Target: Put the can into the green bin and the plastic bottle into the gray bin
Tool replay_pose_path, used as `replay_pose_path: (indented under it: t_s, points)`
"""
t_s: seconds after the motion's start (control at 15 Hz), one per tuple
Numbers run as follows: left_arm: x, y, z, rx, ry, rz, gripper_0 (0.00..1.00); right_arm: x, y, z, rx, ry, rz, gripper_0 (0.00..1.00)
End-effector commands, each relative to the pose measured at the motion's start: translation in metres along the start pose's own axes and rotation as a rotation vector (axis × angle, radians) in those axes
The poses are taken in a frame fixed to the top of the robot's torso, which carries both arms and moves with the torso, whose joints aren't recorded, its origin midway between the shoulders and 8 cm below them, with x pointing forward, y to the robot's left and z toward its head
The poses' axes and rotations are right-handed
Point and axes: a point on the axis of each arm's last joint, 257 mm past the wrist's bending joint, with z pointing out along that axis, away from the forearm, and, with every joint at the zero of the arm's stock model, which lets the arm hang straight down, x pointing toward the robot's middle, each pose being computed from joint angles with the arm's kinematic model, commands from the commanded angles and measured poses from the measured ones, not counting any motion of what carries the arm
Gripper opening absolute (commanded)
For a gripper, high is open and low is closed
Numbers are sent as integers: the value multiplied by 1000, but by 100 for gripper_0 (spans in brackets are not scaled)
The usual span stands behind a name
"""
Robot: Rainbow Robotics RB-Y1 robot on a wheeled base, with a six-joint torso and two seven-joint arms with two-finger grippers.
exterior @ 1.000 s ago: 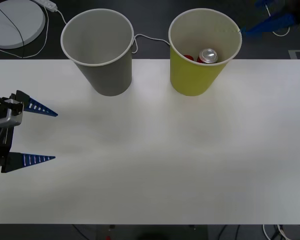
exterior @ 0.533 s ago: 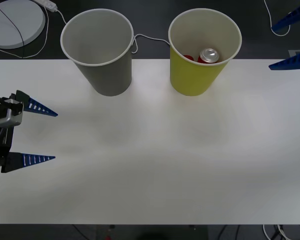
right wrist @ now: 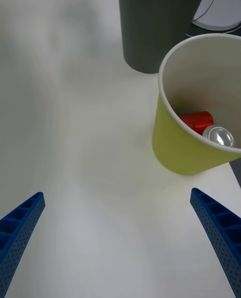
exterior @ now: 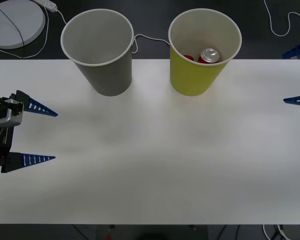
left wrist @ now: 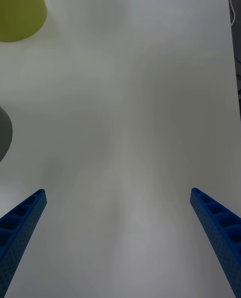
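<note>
Red can [exterior: 208, 56] w/ silver top sits inside the green bin [exterior: 197, 75], far right-center of the table [exterior: 155, 165]. Gray bin [exterior: 102, 70] stands just left of it. Left gripper [exterior: 37, 134] near left edge, fingers wide apart, holding nothing. Right gripper [exterior: 296, 75] at right edge, also spread wide, nothing in it.

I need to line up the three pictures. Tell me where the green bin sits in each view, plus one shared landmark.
Front view: green bin at the table's far edge, right of centre, cans inside.
Right wrist view: beyond the open right tool, cans showing inside.
Left wrist view: a slice of its wall at a corner.
Shared landmark: the gray bin beside it.
</note>
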Motion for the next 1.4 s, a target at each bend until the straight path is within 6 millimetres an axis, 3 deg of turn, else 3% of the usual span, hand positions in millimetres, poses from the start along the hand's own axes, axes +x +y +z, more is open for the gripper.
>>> replay_pose_path:
  t_s: [0.07,0.73,1.4]
  points:
    - [0,0,0,0,0,0,100,18,17,1,-15,-18,-23,100]
    - [0,0,0,0,0,0,100,70,59,6,-43,-16,-53,100]
    - [0,0,0,0,0,0,100,96,84,40,-8,-63,-36,100]
